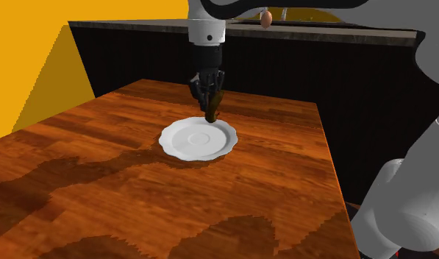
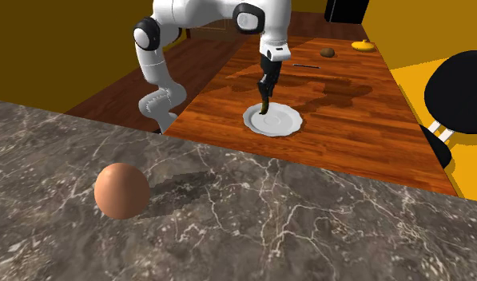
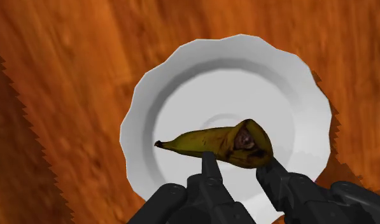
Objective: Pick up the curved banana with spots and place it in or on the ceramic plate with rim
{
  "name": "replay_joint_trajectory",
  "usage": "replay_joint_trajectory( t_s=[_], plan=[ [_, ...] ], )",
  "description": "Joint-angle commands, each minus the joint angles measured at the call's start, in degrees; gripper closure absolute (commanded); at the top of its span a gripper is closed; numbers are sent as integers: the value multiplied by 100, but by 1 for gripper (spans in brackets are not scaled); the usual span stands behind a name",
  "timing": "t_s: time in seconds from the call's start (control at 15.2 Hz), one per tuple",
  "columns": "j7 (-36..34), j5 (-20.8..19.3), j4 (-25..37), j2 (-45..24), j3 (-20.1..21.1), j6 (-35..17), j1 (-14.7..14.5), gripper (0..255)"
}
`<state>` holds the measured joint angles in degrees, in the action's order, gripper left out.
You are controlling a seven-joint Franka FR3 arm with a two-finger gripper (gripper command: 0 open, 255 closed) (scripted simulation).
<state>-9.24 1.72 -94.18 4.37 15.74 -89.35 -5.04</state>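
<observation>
The gripper [image 3: 239,164] is closed on the banana [image 3: 204,141]. Its two black fingers [image 3: 211,170] pinch the thicker, dark-blotched end, so the yellow-brown body and thin tip stick out sideways past them. In the shoulder view the fruit hangs down from the jaws with its tip lowest. That fits a grasp taken at one end, where the free length droops towards the plate [image 1: 173,147].

The banana is directly over that white, scalloped plate, above its far part as the shoulder view shows it. In the wrist view the plate's well lies behind the whole fruit. Whether the tip touches the plate I cannot tell for sure; it seems to hang just clear of it. My judgement is that the carry is as good as done and the release is the step in hand. The hand points almost straight down over the plate, so that the fruit should drop inside the rim and not onto the wooden table [image 1: 78,184].

The plate sits near the middle of the table, well apart from its edges. In the second exterior view an orange-brown egg-like ball [image 2: 121,190] rests on the near marbled counter [image 2: 308,231]. A small brown thing [image 2: 328,53] and a yellow one [image 2: 361,45] lie at the table's far end, well apart from the plate.

No brand, label or writing can be read on anything.
</observation>
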Motion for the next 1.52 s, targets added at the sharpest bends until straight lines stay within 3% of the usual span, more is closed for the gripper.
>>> replay_joint_trajectory(
  t_s=[0.0,0.13,1.19,1.45],
  plan=[
    [-266,-124,582,-484,147,111,-107,255],
    [-435,-232,1025,-837,227,216,-202,255],
    [-375,-159,-504,-602,201,-1088,-165,255],
    [-375,-159,-503,-602,205,-1087,-162,255]
  ],
)
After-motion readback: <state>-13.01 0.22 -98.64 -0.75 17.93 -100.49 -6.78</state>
